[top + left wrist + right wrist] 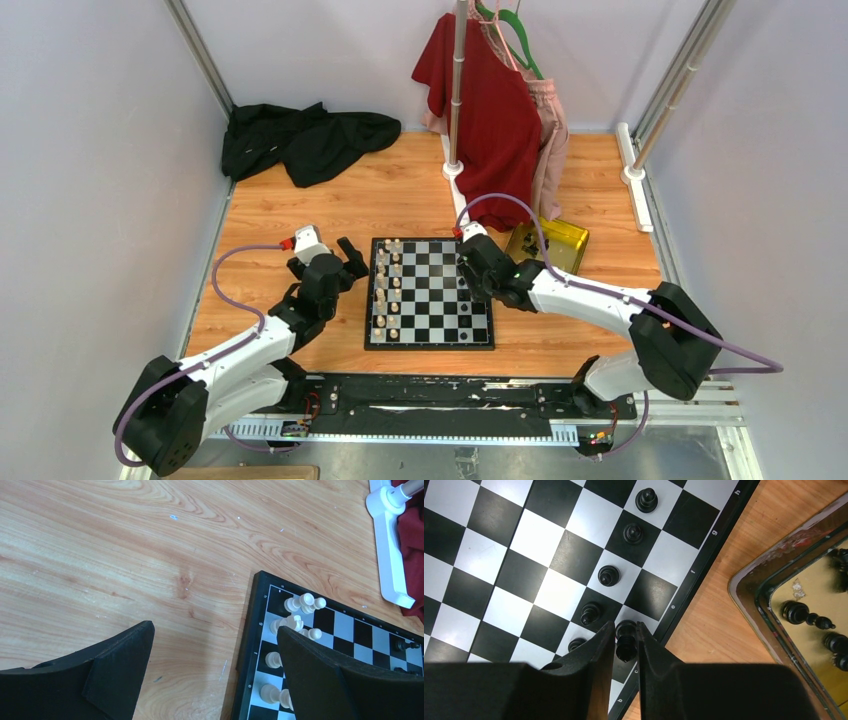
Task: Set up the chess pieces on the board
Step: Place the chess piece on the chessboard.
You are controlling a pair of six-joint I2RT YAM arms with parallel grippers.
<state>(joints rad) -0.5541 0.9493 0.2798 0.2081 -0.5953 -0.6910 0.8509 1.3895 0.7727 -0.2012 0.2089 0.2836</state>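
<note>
- Chess pieces, black (608, 575): we count eight small ones standing in a line on the board (430, 344), one square in from its right border, each on its own square.
- Black piece (626, 647), single: it stands upright in the row of squares against that right border, just beside the line of eight.
- Right gripper (625, 626): it is lowered over the board's right edge with its jaws drawn narrow, one finger close on each side of the single black piece. We cannot tell whether the pads press on it or merely flank it.
- Chess pieces, cream-white (300, 602): they stand on the board in two columns along its left edge. From the left wrist view several bunch closely near the far corner.
- Board: it lies flat on the wooden table (125, 555), in front of and between the two arms.
- Tray (749, 592), shiny yellow-gold and rectangular: it sits on the table near the board's far right corner, with a strip of bare wood between the two. Inside we see several black pieces (806, 615) lying on its floor; an exact count is not possible.
- Left gripper (214, 630): its jaws are spread wide with nothing between them, over bare wood just beside the board's left border.
</note>
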